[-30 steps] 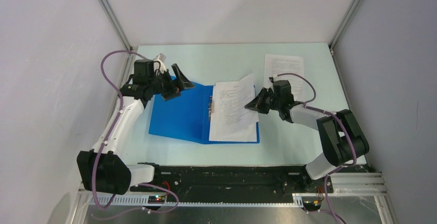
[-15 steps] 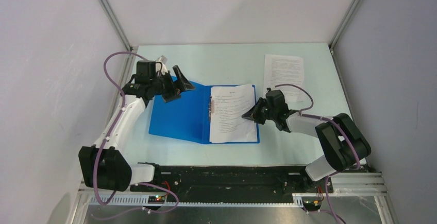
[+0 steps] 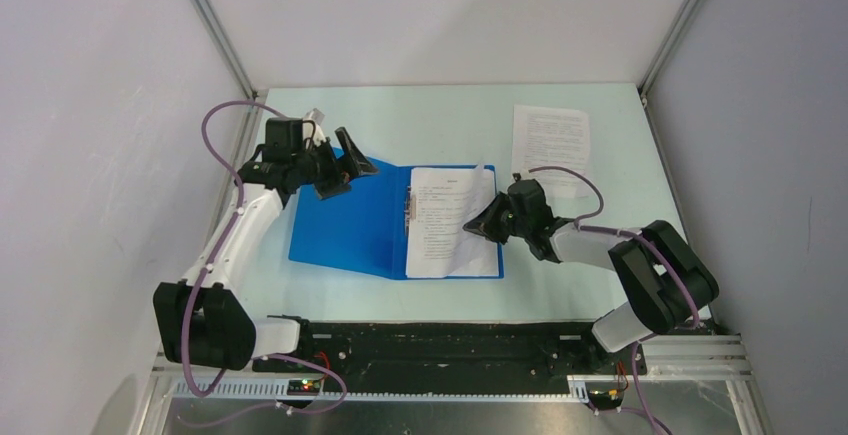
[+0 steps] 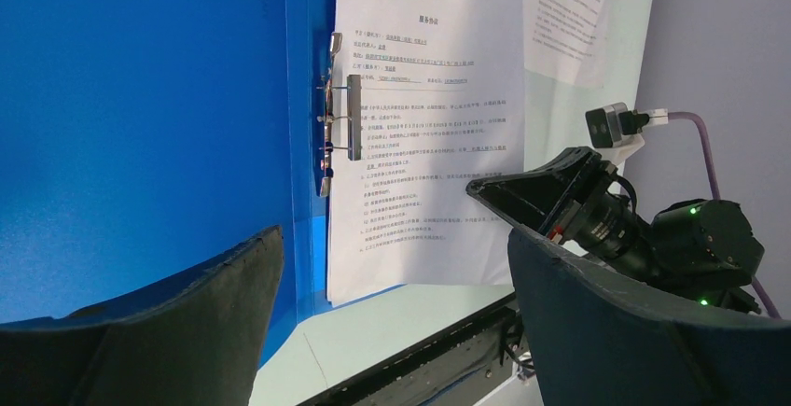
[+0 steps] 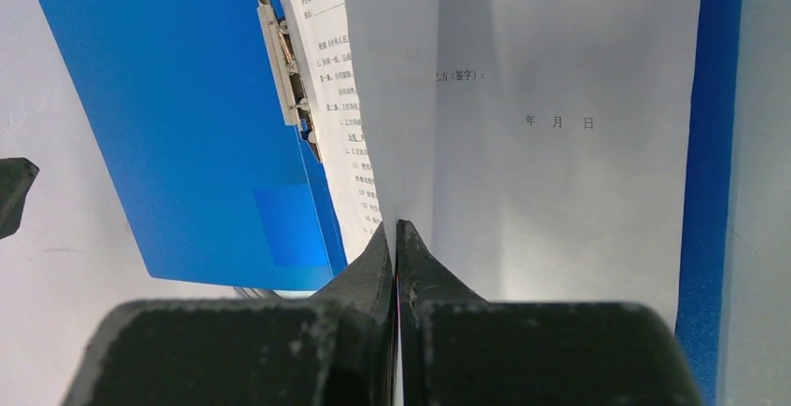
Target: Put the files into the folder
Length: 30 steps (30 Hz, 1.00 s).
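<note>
The blue folder (image 3: 350,223) lies open on the table, metal clip (image 3: 409,205) at its spine. White printed sheets (image 3: 440,230) lie on its right cover. My right gripper (image 3: 478,225) is shut on the right edge of the top sheet (image 5: 392,98), which curls upward above the sheet under it (image 5: 569,126). Another printed sheet (image 3: 551,140) lies on the table at the back right. My left gripper (image 3: 348,160) is open and empty, held above the folder's far left corner. In the left wrist view the folder (image 4: 140,117), clip (image 4: 340,121) and sheets (image 4: 429,145) show between its fingers.
The black rail (image 3: 440,345) with the arm bases runs along the near edge. Grey enclosure walls stand on the left, right and back. The right arm (image 3: 650,265) lies low beside the folder's right edge.
My right gripper has moved left and nearer with the sheet, bringing it down over the folder's right cover. The left arm has hardly moved.
</note>
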Available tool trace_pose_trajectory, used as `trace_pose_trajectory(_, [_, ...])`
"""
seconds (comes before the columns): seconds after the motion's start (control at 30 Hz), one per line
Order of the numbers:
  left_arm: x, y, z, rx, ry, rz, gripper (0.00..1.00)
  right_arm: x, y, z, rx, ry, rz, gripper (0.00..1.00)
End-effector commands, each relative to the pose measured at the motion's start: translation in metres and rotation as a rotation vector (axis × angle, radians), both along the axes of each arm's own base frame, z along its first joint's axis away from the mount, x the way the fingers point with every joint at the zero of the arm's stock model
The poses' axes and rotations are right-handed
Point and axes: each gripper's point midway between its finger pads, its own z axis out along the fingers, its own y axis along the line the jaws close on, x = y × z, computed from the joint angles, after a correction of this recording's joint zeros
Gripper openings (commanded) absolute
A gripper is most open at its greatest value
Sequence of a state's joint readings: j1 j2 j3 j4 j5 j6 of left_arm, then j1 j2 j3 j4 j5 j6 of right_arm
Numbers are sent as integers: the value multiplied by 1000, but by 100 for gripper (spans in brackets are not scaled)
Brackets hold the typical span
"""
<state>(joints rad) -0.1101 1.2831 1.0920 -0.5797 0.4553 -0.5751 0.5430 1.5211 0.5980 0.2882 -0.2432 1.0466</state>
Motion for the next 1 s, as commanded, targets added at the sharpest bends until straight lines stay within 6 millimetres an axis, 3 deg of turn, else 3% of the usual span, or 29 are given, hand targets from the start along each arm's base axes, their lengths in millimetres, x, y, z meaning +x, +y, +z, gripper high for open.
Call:
trace_pose_trajectory(0.0, [2,0,3,1,-22,-1,94,7,2,10,5,-54,-24,0])
trace_pose_trajectory(0.37, [0,-2,-1,1,-9,-12,94,7,5,1,-1,-43,-21,0])
trace_pose_trajectory(0.97, [0,-6,-5,-1,6,-18,94,10,3,4,25,-66,-31,0])
